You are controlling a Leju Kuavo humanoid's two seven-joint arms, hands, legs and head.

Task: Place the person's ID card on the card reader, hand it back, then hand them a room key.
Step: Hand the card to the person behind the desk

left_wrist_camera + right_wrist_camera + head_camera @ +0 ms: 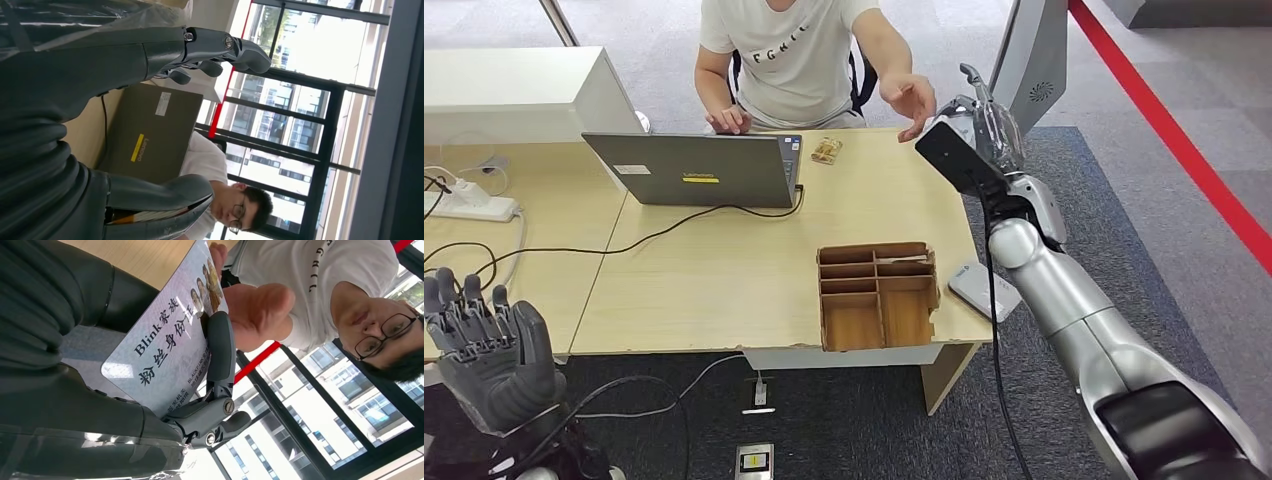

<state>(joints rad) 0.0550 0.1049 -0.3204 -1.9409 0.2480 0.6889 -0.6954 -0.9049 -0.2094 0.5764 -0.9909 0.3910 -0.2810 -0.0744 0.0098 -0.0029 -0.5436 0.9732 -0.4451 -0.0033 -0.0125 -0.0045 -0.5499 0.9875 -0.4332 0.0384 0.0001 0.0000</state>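
A: What is the biggest thing here?
B: The long light wooden table (724, 270). A person in a white T-shirt (789, 60) sits at its far side behind a grey laptop (694, 170).
A: What sits near the front edge?
B: A brown cardboard box with small compartments (876, 295). Just to its right lies a flat white card reader (980, 290).
A: What is the robot's right hand (986, 125) doing?
B: It is raised at the far right corner. Its fingers (220, 347) press the pale printed ID card (167, 347). The person's hand (911, 102) is reaching right beside it.
A: And the left hand (486, 345)?
B: It is up at the near left, fingers spread, holding nothing.
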